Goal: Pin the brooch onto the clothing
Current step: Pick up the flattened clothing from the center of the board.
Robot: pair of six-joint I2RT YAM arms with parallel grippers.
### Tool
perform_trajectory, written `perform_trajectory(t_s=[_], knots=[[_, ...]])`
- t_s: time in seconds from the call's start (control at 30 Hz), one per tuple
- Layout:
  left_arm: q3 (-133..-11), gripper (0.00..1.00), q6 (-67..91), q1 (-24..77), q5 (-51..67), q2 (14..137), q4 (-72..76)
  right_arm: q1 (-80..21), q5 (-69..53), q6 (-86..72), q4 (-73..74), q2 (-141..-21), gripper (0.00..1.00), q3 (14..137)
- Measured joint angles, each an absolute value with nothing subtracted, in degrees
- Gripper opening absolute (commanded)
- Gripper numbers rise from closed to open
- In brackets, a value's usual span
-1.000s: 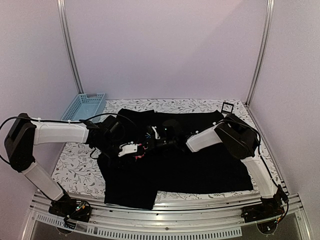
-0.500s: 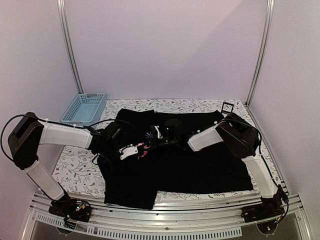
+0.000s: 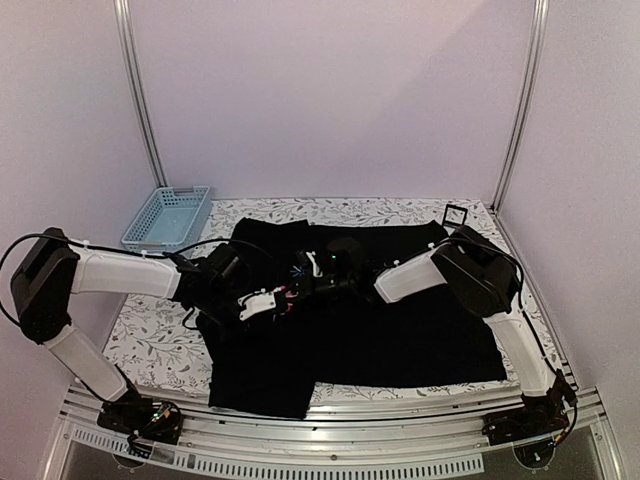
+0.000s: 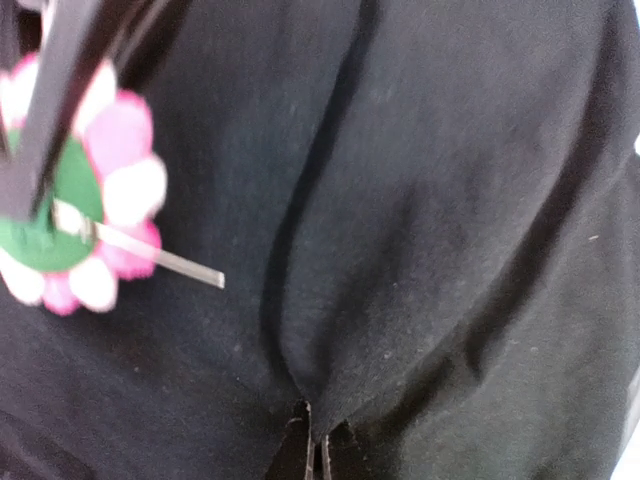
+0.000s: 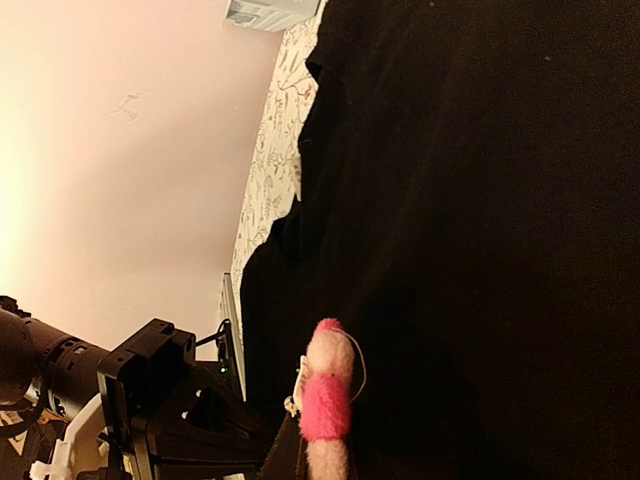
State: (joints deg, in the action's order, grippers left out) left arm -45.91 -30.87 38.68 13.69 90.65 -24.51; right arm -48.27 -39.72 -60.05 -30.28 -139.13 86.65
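Where the flower-patterned table (image 3: 150,330) shows around the edges, the rest of it lies under the black shirt (image 3: 400,340), spread flat from the middle to the right. A light-blue basket (image 3: 168,216) sits at the far left corner, off the cloth, and a small black stand (image 3: 455,214) at the far right corner. Both arms reach in over the left-centre of the shirt, meeting there tip to tip. The right gripper (image 3: 297,289) is closed on the brooch (image 3: 284,297): in the left wrist view one dark finger (image 4: 50,110) crosses the green centre of the pink-and-white flower, held just above the fabric. The left gripper (image 3: 272,303), just left of it, has its fingers pressed together on a fold of the shirt, a crease running up from their tips. From the flower's centre a thin metal pin (image 4: 165,258) sticks out sideways, bare, over the cloth.
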Motion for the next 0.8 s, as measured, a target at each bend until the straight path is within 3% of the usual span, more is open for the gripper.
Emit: perform_trajectory(t_s=[0.8], knots=[[-46.81, 0.00, -31.92, 38.68, 15.64, 89.91, -23.79, -49.67, -44.97, -65.39, -26.85, -140.99, 0.00, 91.24]])
